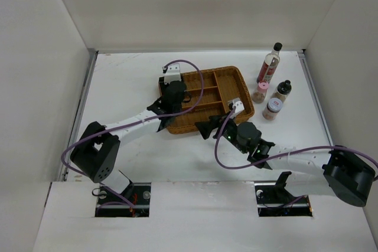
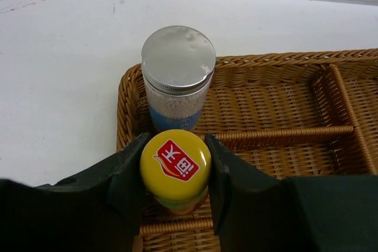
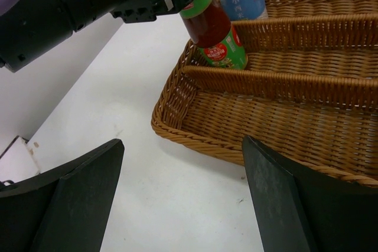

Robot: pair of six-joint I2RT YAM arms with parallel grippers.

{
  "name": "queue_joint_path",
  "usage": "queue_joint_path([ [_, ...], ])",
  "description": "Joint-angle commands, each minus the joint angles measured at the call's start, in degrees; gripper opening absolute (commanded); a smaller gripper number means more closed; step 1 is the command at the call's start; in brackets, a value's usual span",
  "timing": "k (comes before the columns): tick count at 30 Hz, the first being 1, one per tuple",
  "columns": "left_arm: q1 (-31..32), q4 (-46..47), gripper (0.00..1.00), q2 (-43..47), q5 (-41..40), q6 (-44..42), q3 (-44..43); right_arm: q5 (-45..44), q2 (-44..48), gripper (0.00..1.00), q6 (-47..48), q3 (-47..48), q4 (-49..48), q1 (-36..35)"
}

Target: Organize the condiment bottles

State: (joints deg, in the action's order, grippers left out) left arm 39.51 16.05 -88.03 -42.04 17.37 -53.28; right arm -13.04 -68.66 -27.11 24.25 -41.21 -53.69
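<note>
My left gripper [image 2: 176, 172] is opening around the yellow cap of a red condiment bottle [image 2: 176, 163], which stands slightly tilted [image 3: 215, 30] at the left end of the wicker tray's [image 2: 277, 63] middle lane. A blue-labelled jar [image 2: 177, 78] stands just behind it in the far lane. My right gripper [image 3: 183, 163] hangs open and holds nothing over the table by the tray's near left corner [image 3: 195, 137]. Right of the tray stand a tall clear bottle [image 1: 270, 63], a pink-lidded shaker [image 1: 260, 92], a black-capped shaker [image 1: 281, 91] and a red-labelled shaker [image 1: 272, 109].
The tray [image 1: 227, 75] lies mid-table with lengthwise dividers. White walls enclose the table at the back and both sides. My left arm [image 1: 136, 123] reaches in from the left, and my right arm [image 1: 295, 160] lies along the near edge.
</note>
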Motion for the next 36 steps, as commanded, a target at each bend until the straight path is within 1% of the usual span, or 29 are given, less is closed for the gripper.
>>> queue_joint_path([
  [1, 0.6, 6.4, 0.39, 1.3, -1.3, 0.9, 0.3, 0.0, 1.3, 0.87, -0.7, -0.6, -4.0, 0.6],
  [3, 0.6, 6.4, 0.46, 1.4, -1.3, 1.0, 0.5, 0.0, 1.3, 0.86, -0.7, -0.6, -4.0, 0.7],
  [6, 0.7, 6.4, 0.57, 2.2, -1.3, 1.0, 0.8, 0.0, 1.3, 0.82, -0.7, -0.6, -4.0, 0.7],
  [11, 0.8, 6.4, 0.72, 4.5, -1.3, 1.0, 1.4, 0.0, 1.4, 0.61, -0.7, -0.7, -4.0, 0.7],
  [14, 0.8, 6.4, 0.78, 6.4, -1.3, 0.9, 2.2, 0.0, 1.5, 0.54, -0.7, -0.7, -3.9, 0.7],
  [17, 0.9, 6.4, 0.85, 8.9, -1.3, 0.9, 3.3, -0.1, 1.7, 0.50, -0.6, -0.7, -3.6, 0.7],
  [20, 1.2, 6.4, 0.91, 12.8, -1.3, 0.9, 5.3, -0.1, 2.0, 0.45, -0.6, -0.7, -3.4, 0.8],
  [23, 1.1, 6.4, 1.00, 18.9, -1.3, 1.1, 9.1, -0.2, 2.3, 0.36, -0.5, -0.7, -2.9, 1.0],
  [26, 0.5, 6.4, 1.00, 24.9, -1.9, 1.9, 13.6, -0.8, 2.7, 0.23, -0.2, -0.3, -1.4, 1.2],
  [29, -1.0, 6.4, 1.00, 32.6, -4.5, 4.0, 20.4, -1.3, 2.4, 0.17, -0.2, 0.1, -0.1, 1.7],
  [33, -5.6, 5.7, 1.00, 43.7, -7.5, 9.2, 30.2, -2.7, 1.6, 0.17, -0.1, 0.5, 0.8, 3.5],
  [35, -7.6, 5.4, 1.00, 47.2, -7.3, 12.3, 34.2, -4.1, 2.2, 0.20, -0.5, 0.9, 2.4, 4.9],
  [36, -8.8, 5.1, 1.00, 48.6, -6.7, 14.3, 36.2, -5.1, 2.9, 0.24, -0.6, 1.5, 4.3, 5.7],
])
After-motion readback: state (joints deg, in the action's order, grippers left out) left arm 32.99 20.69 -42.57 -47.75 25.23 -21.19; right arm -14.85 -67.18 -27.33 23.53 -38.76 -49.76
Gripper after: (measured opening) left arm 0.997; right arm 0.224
